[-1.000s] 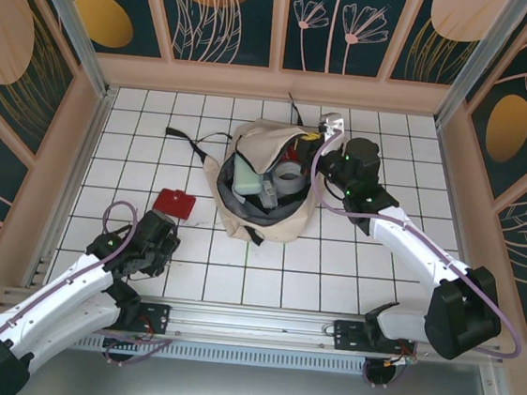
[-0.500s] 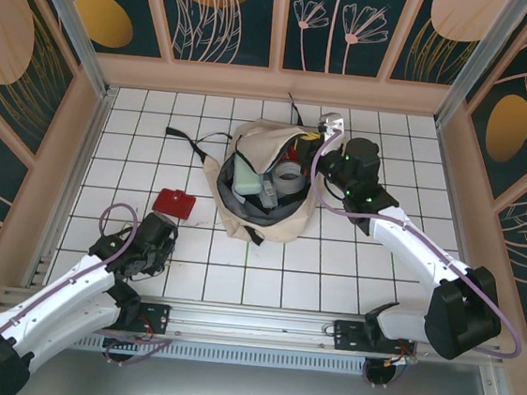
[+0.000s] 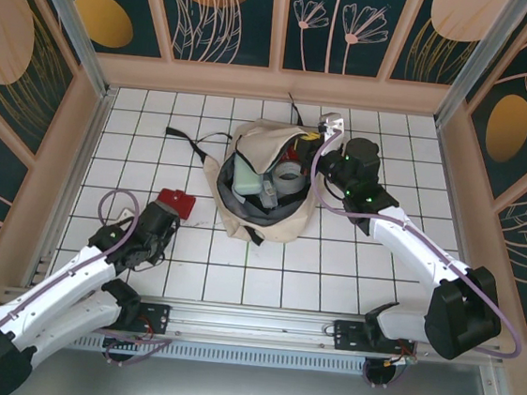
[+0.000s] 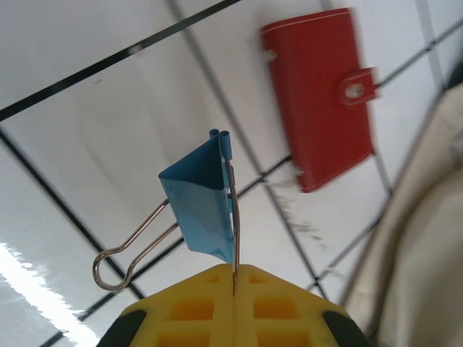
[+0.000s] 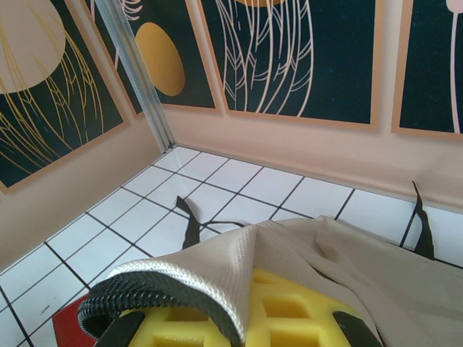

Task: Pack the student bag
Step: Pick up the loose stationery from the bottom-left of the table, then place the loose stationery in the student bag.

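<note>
Toward the near-left corner of the worktop (image 3: 329, 289), the left gripper (image 4: 234, 289) has its jaws pinched tight on one wire handle of a blue binder clip (image 4: 206, 199), which stands edge-up above the yellow fingers. Just beyond it, further from the near edge, a red wallet (image 4: 322, 94) lies flat on the tiles, not yet packed.

The student bag (image 3: 250, 144) sits mid-worktop toward the far edge, mouth gaping, with a grey roll of tape (image 3: 291, 175) and other items inside. On its right side, the right gripper (image 5: 242, 314) has its jaws closed on the bag's zippered rim, apparently holding the opening wide.

The step in hand looks like picking up the clip for loading. The next move calls for lifting it clear, carrying it right past the wallet, and releasing it over the open mouth.

The worktop is white tile with dark grid lines. Peach-framed walls (image 3: 226, 14) with dark teal leaf-and-oval panels enclose it, and a metal rail (image 3: 250, 323) runs along the near edge.
</note>
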Action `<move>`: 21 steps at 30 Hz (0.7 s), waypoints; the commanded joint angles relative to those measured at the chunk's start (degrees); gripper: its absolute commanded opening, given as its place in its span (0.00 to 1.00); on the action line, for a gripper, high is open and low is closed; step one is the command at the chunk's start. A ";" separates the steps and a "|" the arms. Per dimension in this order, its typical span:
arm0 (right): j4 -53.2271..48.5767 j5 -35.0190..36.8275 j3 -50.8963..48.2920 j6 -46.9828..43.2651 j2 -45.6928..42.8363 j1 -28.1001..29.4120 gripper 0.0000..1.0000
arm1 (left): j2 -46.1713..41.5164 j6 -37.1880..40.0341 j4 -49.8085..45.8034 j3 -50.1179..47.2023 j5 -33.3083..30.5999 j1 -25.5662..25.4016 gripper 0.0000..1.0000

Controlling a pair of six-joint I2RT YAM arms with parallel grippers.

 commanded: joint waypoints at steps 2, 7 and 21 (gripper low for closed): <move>7.60 -1.75 0.24 0.69 -1.24 0.78 0.04 | 2.47 11.52 6.17 7.04 -0.69 0.22 0.00; 7.36 -1.58 0.22 0.52 -1.50 0.78 0.04 | 6.96 21.20 22.93 10.11 9.51 0.26 0.00; 7.35 -1.58 0.34 0.43 -1.68 0.87 0.04 | 25.84 27.81 52.65 15.45 28.49 -5.99 0.00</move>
